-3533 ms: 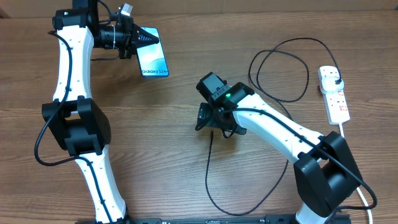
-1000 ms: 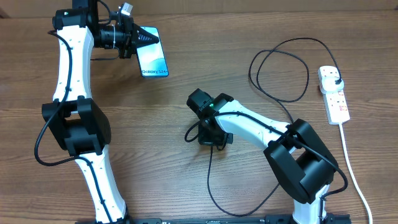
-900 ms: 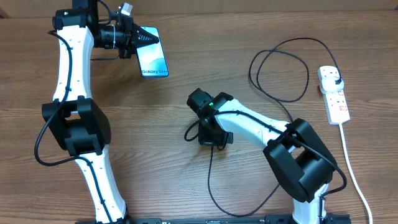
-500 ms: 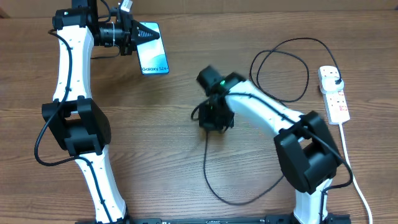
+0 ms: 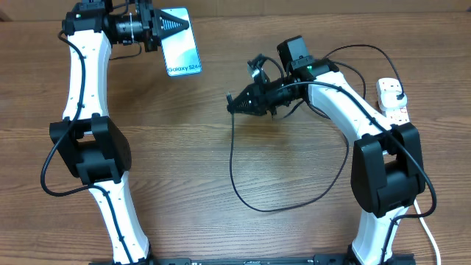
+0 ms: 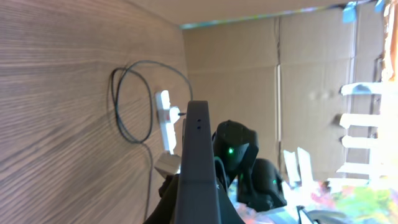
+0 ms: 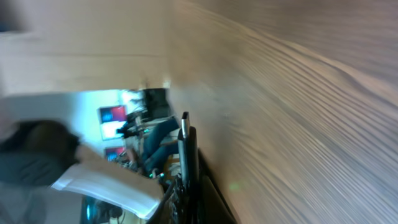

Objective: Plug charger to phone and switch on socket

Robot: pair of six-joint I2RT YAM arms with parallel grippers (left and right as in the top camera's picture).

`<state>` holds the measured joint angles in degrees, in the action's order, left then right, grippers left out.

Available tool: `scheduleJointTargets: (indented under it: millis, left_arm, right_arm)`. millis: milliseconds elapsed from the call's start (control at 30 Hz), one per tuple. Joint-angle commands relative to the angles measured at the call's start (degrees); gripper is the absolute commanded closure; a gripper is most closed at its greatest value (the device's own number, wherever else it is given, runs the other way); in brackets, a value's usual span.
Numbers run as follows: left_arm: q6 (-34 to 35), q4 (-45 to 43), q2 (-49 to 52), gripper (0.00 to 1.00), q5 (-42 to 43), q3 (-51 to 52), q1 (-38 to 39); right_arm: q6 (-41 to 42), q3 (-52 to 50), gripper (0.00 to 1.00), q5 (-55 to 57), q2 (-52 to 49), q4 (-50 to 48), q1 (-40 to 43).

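My left gripper (image 5: 160, 28) is clenched on one end of the phone (image 5: 182, 46) at the far left, with the lit screen facing the overhead camera. My right gripper (image 5: 237, 101) is closed on the charger (image 5: 231, 154) close to its connector end. It sits near the middle of the table (image 5: 184, 184), pointing left toward the phone but well apart from it. The cable drops from my fingers, loops across the near side and runs back to the socket (image 5: 397, 110) at the far right. My right wrist view is blurred, so the thin dark piece between my fingers is probably the connector.
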<state>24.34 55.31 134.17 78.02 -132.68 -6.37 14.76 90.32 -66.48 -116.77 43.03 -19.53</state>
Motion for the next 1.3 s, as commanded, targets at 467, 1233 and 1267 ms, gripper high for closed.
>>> scheduleJointTargets:
  millis: [467,1233,1267]
  left_arm:
    - [26.1,-22.2,0.0,0.96,4.1,-0.3,1.3]
    - [27.5,-22.9,0.0,0.96,-4.5,-0.3,5.4]
    - [27.5,-22.9,0.0,0.96,-4.5,-0.3,5.4]
  right_arm:
    - [12.6,1.4,0.96,-16.2,-0.4,-24.6,-0.4]
    - [14.0,1.4,0.96,-18.7,-0.4,-28.4,-0.4]
    - [14.0,1.4,0.96,-18.7,-0.4,-28.5,-0.4]
